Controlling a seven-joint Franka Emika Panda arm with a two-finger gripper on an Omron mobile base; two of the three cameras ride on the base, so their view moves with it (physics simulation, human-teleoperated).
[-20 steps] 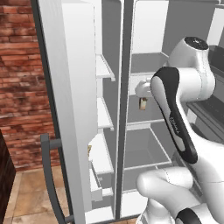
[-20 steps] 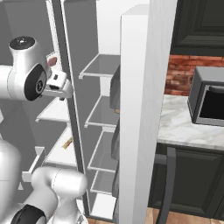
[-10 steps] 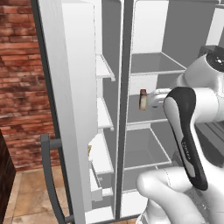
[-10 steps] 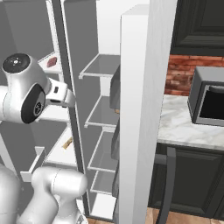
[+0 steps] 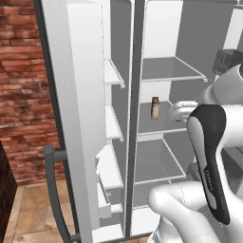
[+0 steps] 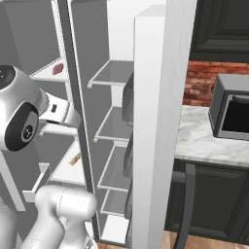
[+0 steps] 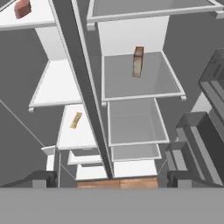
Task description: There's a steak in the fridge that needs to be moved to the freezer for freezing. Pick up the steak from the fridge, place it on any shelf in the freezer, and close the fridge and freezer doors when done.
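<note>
The steak (image 7: 22, 8) is a small pink-red slab lying on an upper white shelf of the freezer (image 7: 57, 83), the narrower left section; it also shows as the steak (image 6: 58, 68) in the right base view. My gripper (image 7: 111, 179) is open and empty, held back from the shelves in front of the divider between the two sections; from the right base it is the gripper (image 6: 73, 118), well below the steak. The fridge (image 7: 140, 78) is the wider right section. The freezer door (image 5: 80, 118) and the fridge door (image 6: 155, 121) both stand wide open.
A tan-brown box (image 7: 138, 61) stands upright on a middle fridge shelf. A small yellowish item (image 7: 75, 120) lies on a lower freezer shelf. Dark bins (image 7: 205, 131) line the fridge door. A microwave (image 6: 233, 114) sits on the marble counter (image 6: 204, 141) to the right.
The arm has drawn back and down from the upper freezer shelf, jaws staying open. The steak has stayed on that shelf.
</note>
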